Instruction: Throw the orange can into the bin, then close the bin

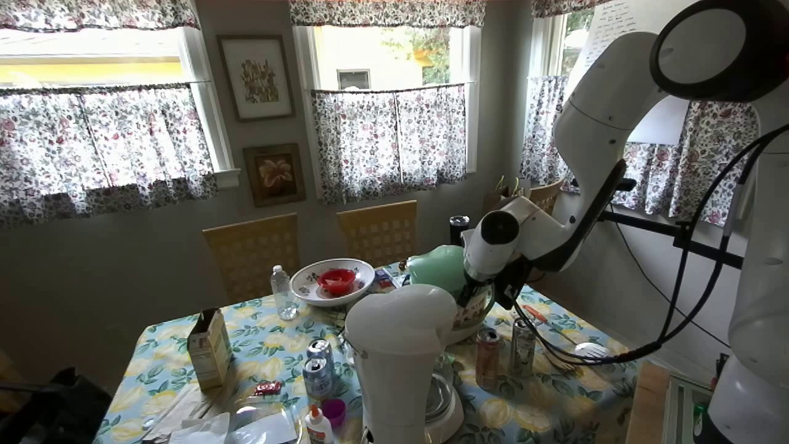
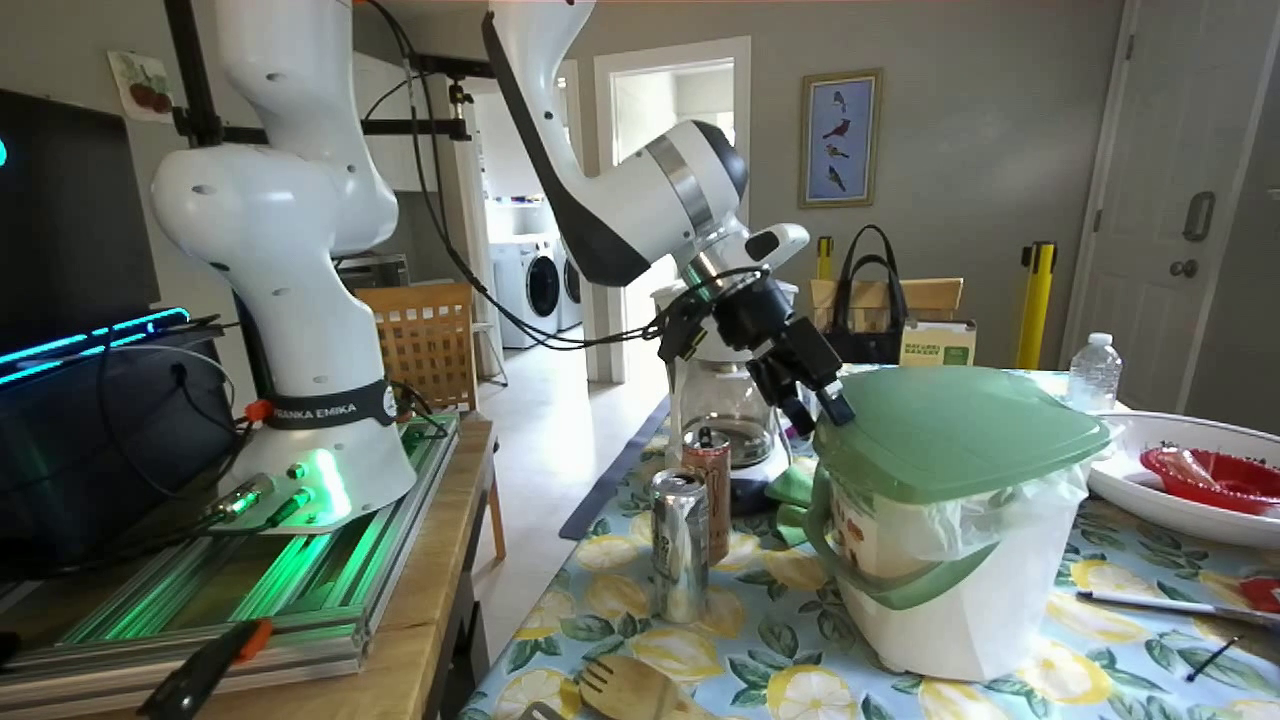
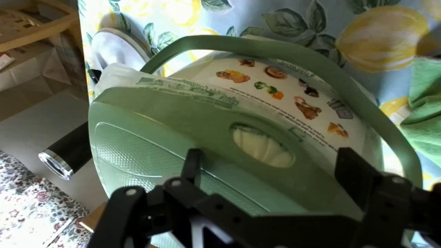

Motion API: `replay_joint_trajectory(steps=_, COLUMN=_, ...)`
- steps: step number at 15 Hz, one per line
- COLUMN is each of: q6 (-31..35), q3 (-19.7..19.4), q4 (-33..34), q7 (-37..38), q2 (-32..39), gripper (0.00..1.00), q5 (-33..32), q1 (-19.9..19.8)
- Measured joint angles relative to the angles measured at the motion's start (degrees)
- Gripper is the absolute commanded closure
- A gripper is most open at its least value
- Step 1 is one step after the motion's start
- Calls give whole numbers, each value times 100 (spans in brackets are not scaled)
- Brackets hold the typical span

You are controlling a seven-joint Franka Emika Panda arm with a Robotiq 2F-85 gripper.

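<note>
The bin has a pale green lid (image 2: 960, 430) over a white body (image 2: 970, 600), with a liner bag showing under the lid's edge. The lid lies across the top; I cannot tell whether it is fully seated. It also shows in an exterior view (image 1: 434, 268) and fills much of the wrist view (image 3: 144, 137). My gripper (image 2: 818, 412) is at the lid's near edge, tilted downward. In the wrist view the fingers (image 3: 268, 156) are wide apart over the lid with nothing held; contact is unclear. The orange can (image 1: 487, 359) stands upright on the table, partly hidden behind a silver can (image 2: 680, 545).
A white coffee maker (image 1: 394, 345) stands beside the cans. A green cloth (image 3: 422, 110) lies near the bin. A white bowl (image 2: 1120, 470) with a red dish and a clear bottle (image 2: 1095, 375) are beyond it. Wooden utensils (image 2: 640, 690) lie at the front.
</note>
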Motion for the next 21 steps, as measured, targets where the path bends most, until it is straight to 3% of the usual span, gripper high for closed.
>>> replay_joint_trajectory(steps=21, q6=16, q3=48, q4=1, q7=247, q2=-830, gripper=0, q5=-175, q1=41)
